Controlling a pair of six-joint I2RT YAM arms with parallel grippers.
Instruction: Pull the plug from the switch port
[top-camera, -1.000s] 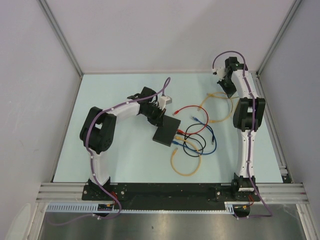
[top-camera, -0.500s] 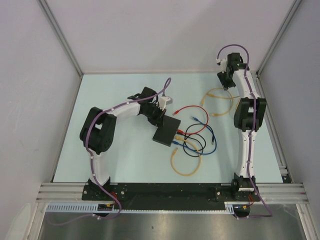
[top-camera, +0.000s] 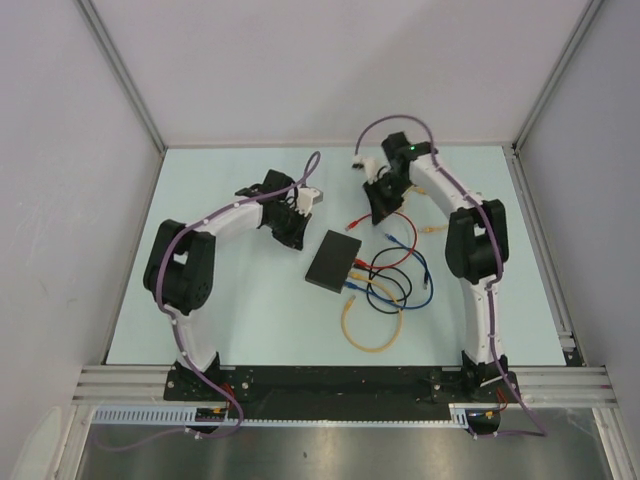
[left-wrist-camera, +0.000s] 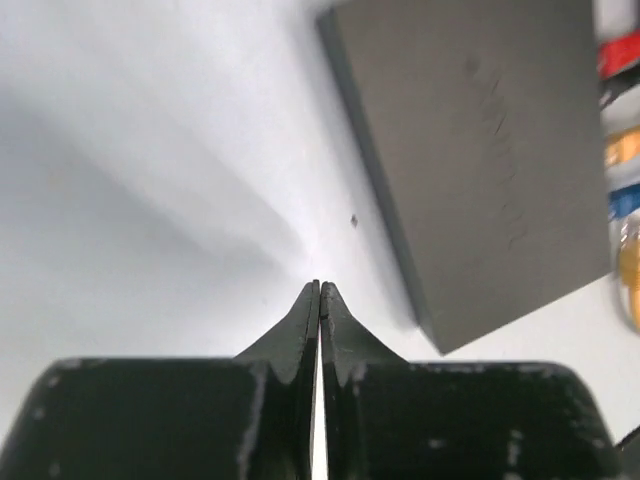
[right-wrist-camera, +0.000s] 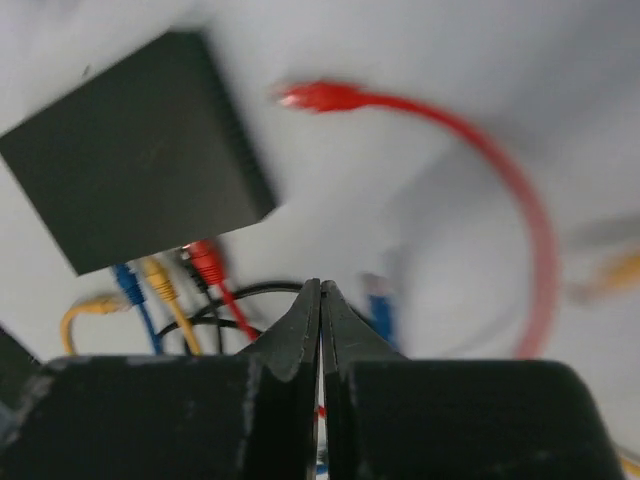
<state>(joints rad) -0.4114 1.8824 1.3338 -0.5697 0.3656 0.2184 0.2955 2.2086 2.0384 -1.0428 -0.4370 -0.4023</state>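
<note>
The switch (top-camera: 334, 261) is a flat black box in the middle of the table; it also shows in the left wrist view (left-wrist-camera: 480, 150) and the right wrist view (right-wrist-camera: 135, 150). Red, yellow, blue and black plugs (right-wrist-camera: 205, 262) sit in its right-hand side. My left gripper (top-camera: 295, 232) is shut and empty, to the left of the switch and off it (left-wrist-camera: 320, 290). My right gripper (top-camera: 383, 208) is shut and empty, above the table beyond the switch's far right corner (right-wrist-camera: 320, 288).
Loose cables lie right of the switch: a red one (top-camera: 385, 215) with a free plug (right-wrist-camera: 310, 97), blue and black loops (top-camera: 400, 275), and a yellow loop (top-camera: 370, 325) toward the front. Metal frame rails border the table.
My right arm has swung from the far right corner leftward to near the switch. My left gripper has drawn back left, off the switch.
</note>
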